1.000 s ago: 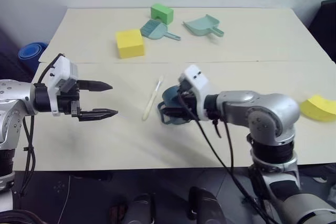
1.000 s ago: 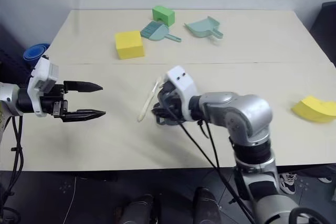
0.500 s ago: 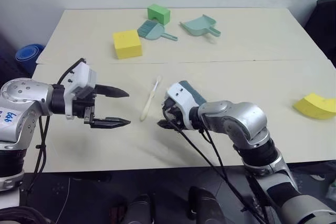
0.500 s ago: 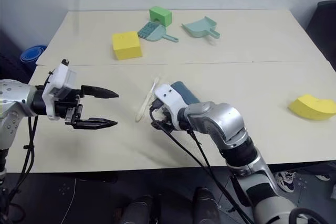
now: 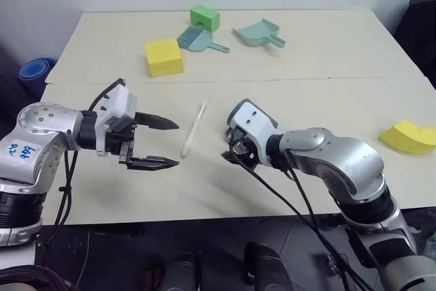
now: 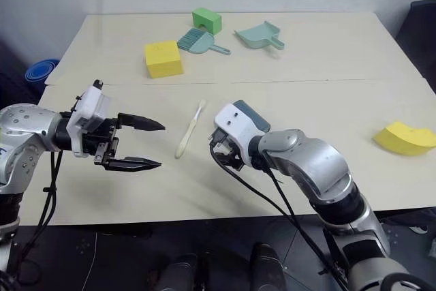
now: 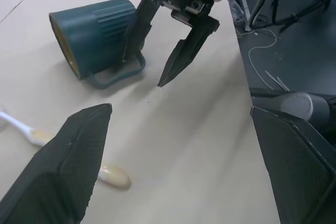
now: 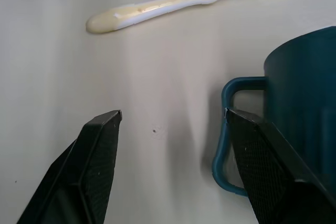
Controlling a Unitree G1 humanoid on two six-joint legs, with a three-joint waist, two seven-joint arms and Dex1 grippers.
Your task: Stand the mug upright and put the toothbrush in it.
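1. Lying on its side on the pale surface point(image 5: 327, 46), the mug point(image 7: 97, 32) rests with its yellow mouth open sideways and its loop handle flat against the surface.
2. Right claw point(image 7: 157, 59) – spread, empty – sits just beside the mug, one finger at the handle.
3. Toothbrush point(image 5: 193, 129) lies flat at about nine o'clock from the mug, apart from it.
4. Left claw point(image 5: 167, 144) – spread wide, holding nothing – hovers at nine o'clock from the toothbrush.

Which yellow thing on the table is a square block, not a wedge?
The yellow sponge block at the far left, beside the teal hand brush. The other yellow piece, at the right edge, is a sloping wedge.
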